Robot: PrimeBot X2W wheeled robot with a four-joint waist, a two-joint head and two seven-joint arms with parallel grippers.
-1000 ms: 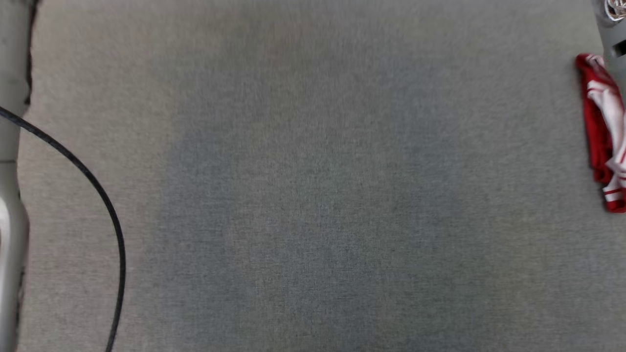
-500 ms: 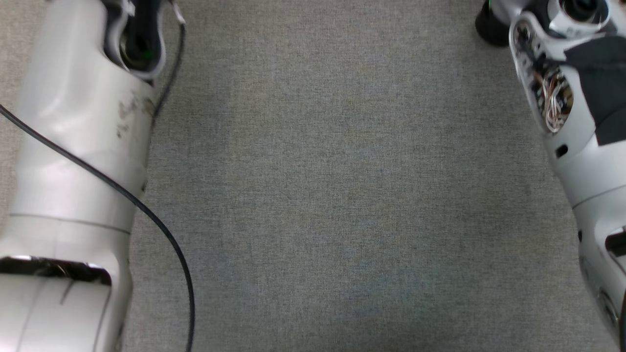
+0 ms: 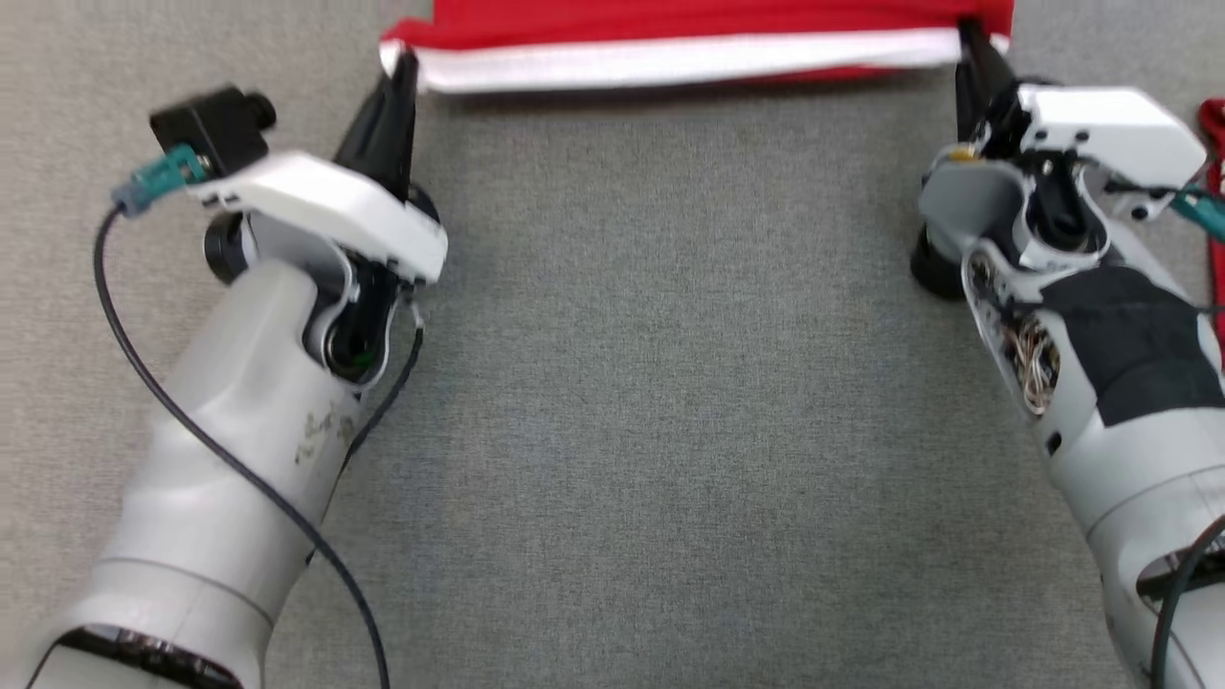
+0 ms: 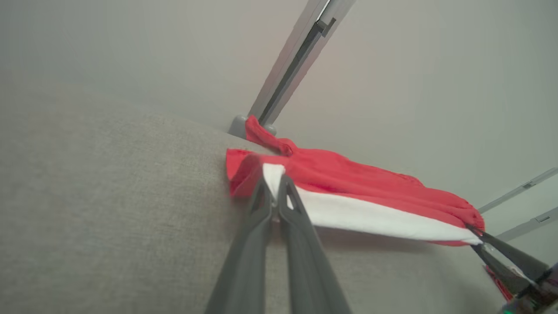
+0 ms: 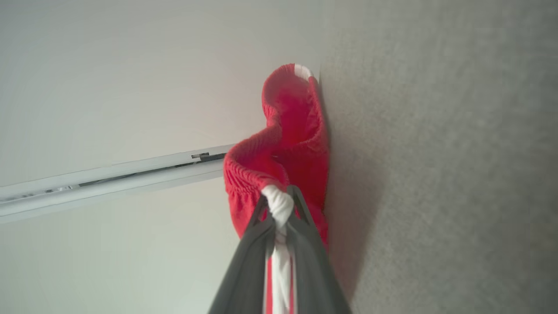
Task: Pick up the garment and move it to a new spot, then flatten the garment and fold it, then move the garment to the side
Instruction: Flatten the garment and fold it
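The garment point(image 3: 689, 24) is red with a white band and runs along the top of the head view, pulled taut between both grippers. My left gripper point(image 3: 404, 62) is shut on its left corner and my right gripper point(image 3: 967, 40) is shut on its right corner. In the left wrist view the dark fingers point(image 4: 273, 194) pinch the white band, the garment point(image 4: 348, 174) stretches away to the right, and the right gripper point(image 4: 490, 244) holds its far end. My right gripper point(image 5: 279, 205) shows closed on the bunched white band, with the garment point(image 5: 296, 131) hanging beyond it.
A grey cloth-covered surface point(image 3: 670, 383) lies below both arms. A black cable point(image 3: 124, 335) loops beside the left forearm. Another piece of red cloth point(image 3: 1213, 144) shows at the right edge. A pale metal rail point(image 4: 296, 61) stands beyond the surface.
My arms have moved down, so the head picture has changed. A second ago it showed grey surface and forearm edges; now both grippers and the stretched garment are in it.
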